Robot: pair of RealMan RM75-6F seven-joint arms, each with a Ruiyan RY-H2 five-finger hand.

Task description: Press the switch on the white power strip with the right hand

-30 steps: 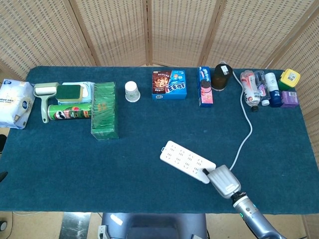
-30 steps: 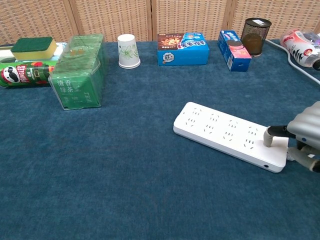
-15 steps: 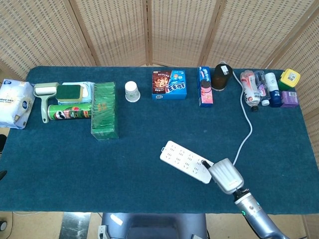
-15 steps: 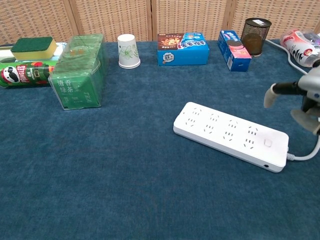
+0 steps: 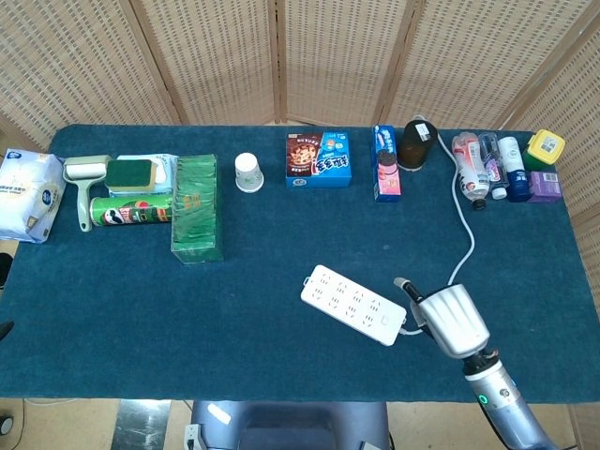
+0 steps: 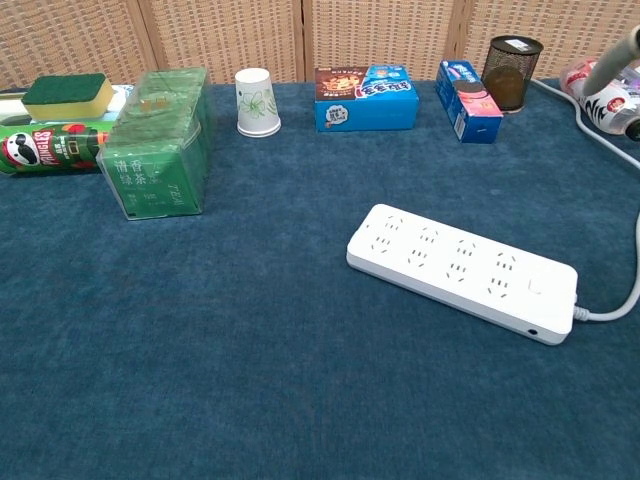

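Observation:
The white power strip lies slanted on the blue table, right of the middle. Its switch is at the strip's right end, near the cable, and nothing touches it. My right hand hovers just right of that end, raised off the strip and holding nothing. One finger points out to the left. The chest view shows only a fingertip of this hand, at the top right edge. Only a bit of the left hand shows, at the head view's left edge.
The strip's white cable curves to the back right. Along the back stand a paper cup, a blue snack box, a narrow blue box, a dark holder and bottles. A green box and a can lie at the left.
A second ago my right hand's finger rested on the strip's switch end. It has since lifted off and moved up and to the right, away from the strip. The strip has stayed put.

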